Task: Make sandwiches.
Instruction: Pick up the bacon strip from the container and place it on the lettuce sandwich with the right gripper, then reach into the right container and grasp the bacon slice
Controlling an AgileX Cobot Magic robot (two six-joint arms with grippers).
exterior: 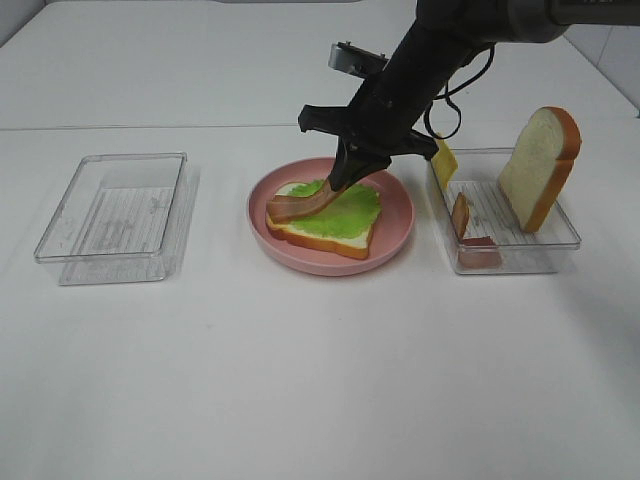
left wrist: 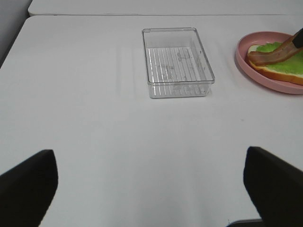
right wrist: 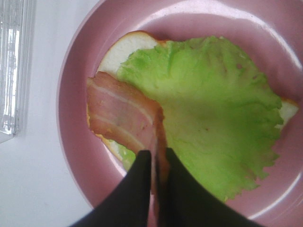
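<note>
White worktop (exterior: 300, 380); pink plate (exterior: 396, 236) with an open sandwich (exterior: 330, 243)
Right tool (exterior: 336, 184) pinches a bacon strip (exterior: 298, 206) over the lettuce (exterior: 352, 212); left tool (left wrist: 147, 156) stands wide, empty

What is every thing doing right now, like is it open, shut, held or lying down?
right gripper, shut on one end of the bacon strip
bacon strip, held, its rest lying on the lettuce
lettuce, flat on the bottom bread slice
bottom bread slice, lying on the pink plate
left gripper, open, holding nothing
left container, lidless, nothing inside
right container, lidless, holding spare bacon, cheese and a spare bread slice
spare bread slice, standing upright
</note>
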